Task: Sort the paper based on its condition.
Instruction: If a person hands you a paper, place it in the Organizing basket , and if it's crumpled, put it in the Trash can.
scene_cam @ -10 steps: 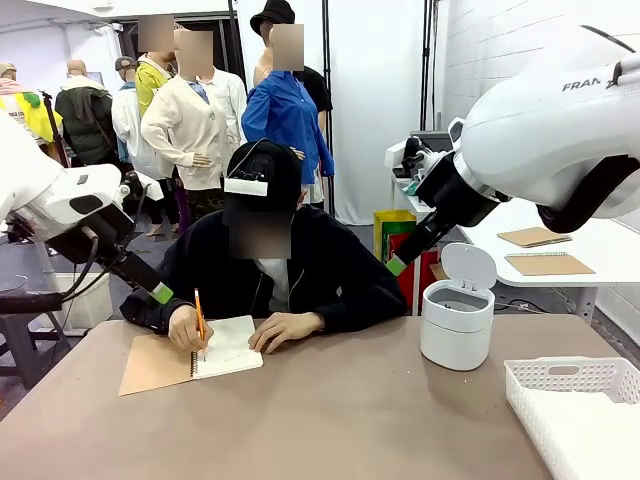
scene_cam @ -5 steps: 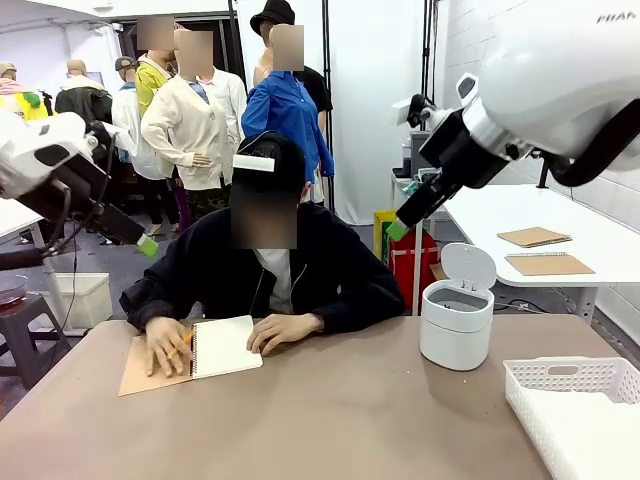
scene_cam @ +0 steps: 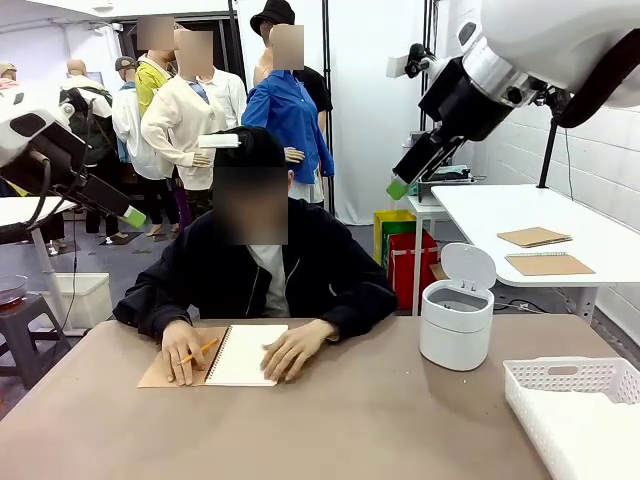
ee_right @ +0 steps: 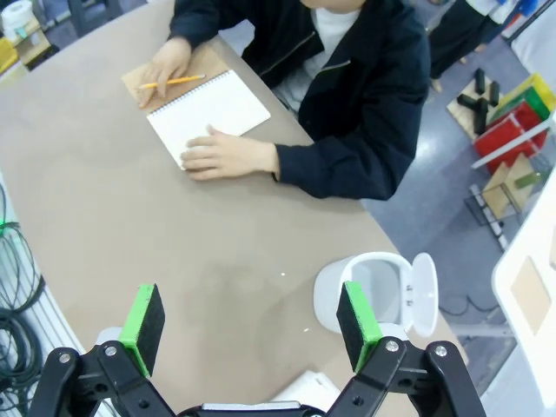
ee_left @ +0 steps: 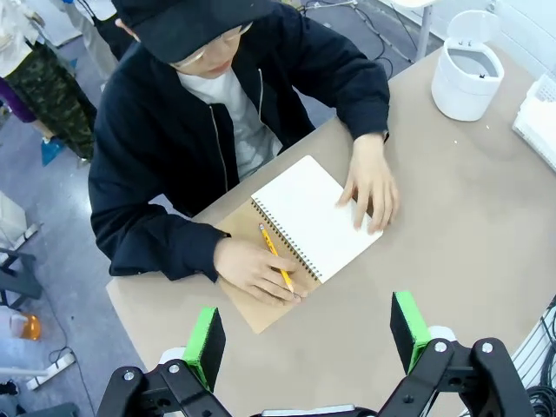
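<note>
Right gripper (ee_right: 250, 317) and left gripper (ee_left: 307, 334) both spread wide, empty; sorting not yet begun.
Both hang high above the table (scene_cam: 330, 420). The paper (scene_cam: 245, 352) is a blank page bound in the spiral notebook (ee_left: 265, 321), pinned under the person's hand (scene_cam: 295, 350). White bin (scene_cam: 457, 320) and basket (scene_cam: 560, 368) stand apart, unused. No lettering is legible anywhere.

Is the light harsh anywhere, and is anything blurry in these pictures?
Front view: soft even light, only a faint shadow under the white bin. Left wrist view: the notebook crisp, no glare. Right wrist view: the table evenly lit, nothing smeared.
</note>
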Robot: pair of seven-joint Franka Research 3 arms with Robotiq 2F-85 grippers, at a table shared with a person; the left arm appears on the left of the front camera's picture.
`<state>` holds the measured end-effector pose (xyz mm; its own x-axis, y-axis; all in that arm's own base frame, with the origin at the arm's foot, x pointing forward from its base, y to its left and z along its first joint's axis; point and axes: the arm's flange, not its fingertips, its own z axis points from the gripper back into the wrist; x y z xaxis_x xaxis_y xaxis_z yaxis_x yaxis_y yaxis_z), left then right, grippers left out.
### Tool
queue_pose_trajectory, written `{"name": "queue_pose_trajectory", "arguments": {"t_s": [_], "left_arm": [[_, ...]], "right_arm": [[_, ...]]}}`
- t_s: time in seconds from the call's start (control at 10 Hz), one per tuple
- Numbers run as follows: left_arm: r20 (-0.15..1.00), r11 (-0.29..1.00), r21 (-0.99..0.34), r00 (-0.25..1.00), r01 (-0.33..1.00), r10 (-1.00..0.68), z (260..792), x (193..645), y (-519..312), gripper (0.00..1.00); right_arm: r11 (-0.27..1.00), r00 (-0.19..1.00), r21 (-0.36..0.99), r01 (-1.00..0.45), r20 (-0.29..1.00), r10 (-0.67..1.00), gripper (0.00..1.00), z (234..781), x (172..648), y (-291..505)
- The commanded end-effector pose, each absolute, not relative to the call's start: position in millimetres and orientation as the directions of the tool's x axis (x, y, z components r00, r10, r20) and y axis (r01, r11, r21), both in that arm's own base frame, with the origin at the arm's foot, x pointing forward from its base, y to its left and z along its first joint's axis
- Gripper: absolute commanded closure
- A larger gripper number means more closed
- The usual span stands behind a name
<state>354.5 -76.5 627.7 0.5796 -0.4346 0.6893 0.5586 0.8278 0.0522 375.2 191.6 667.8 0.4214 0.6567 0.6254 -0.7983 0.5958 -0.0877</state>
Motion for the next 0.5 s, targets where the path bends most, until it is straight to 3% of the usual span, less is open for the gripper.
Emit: {"name": "queue_pose_trajectory", "arguments": {"t_s": [0.0,0.4], "left_arm": [[0.703,0.826,0.084,0.554,0.558,-0.446,631.2,354.7,-70.4,0.0],[0.682,0.818,0.037,0.584,0.574,-0.44,629.7,355.4,-70.0,0.0]], "right_arm": [[0.633,0.46,-0.096,-0.768,0.605,0.65,0.0,672.9,380.4,194.9],[0.639,0.458,-0.067,-0.766,0.642,0.615,0.0,672.3,386.2,191.0]]}}
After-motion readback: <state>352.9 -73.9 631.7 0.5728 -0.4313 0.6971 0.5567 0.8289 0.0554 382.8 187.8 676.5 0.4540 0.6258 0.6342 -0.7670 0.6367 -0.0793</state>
